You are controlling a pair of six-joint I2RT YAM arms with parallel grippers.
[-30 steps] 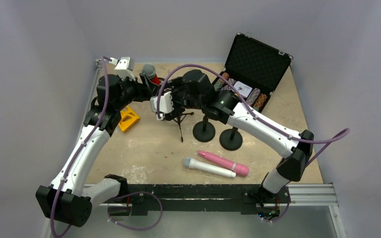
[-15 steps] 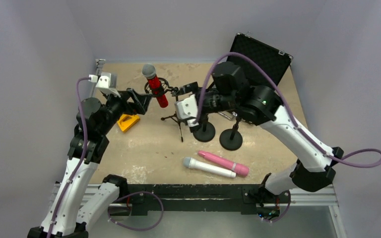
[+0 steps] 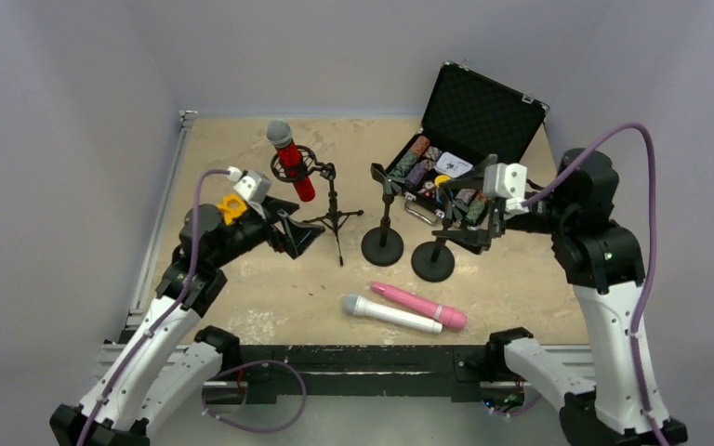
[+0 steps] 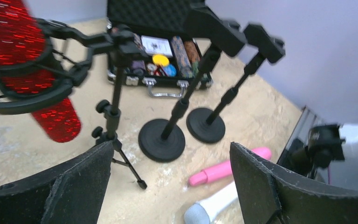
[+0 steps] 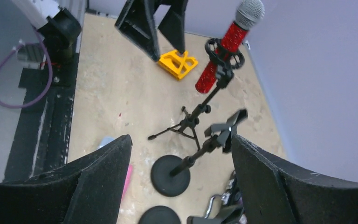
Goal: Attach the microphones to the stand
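The left gripper hangs spread and empty beside the tripod stand that holds the glittery red microphone tilted, grey mesh head up-left, while the white microphone, head leftward, and the pink microphone lie side by side, left-to-right, on the table, and the right gripper gapes empty.

Glittery red microphone, white microphone, pink microphone — black stands.

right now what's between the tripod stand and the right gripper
A round-base stand and a second round-base stand, side by side, both empty; the top view shows it.
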